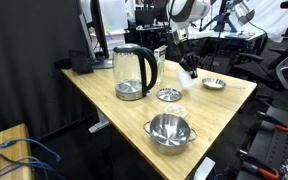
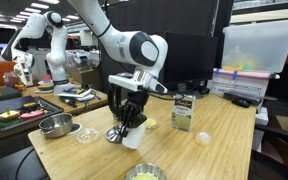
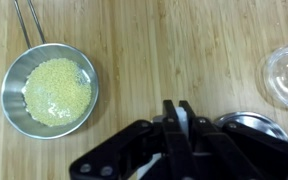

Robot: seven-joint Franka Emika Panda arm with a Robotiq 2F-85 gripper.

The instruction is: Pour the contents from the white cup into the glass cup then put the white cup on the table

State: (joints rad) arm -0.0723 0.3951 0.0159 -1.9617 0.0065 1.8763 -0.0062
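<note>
My gripper (image 1: 184, 62) (image 2: 130, 118) is shut on the small white cup (image 1: 190, 73) (image 2: 137, 137) and holds it low over the light wooden table (image 1: 104, 100) (image 2: 224, 150). In the wrist view a strip of the white cup (image 3: 182, 120) shows between the black fingers (image 3: 181, 106). The tall glass kettle (image 1: 134, 72), with a black handle and lid, stands at the far left of the table, well apart from the gripper. It does not show in the wrist view.
A small metal dish (image 1: 213, 83) (image 3: 252, 124) lies beside the gripper. A clear glass dish (image 1: 169, 95) (image 3: 286, 75) and a steel bowl (image 1: 169, 131) stand near. A steel bowl of yellow grains (image 3: 52, 90) (image 2: 144, 173), a box (image 2: 184, 112) and a small clear cup are there too.
</note>
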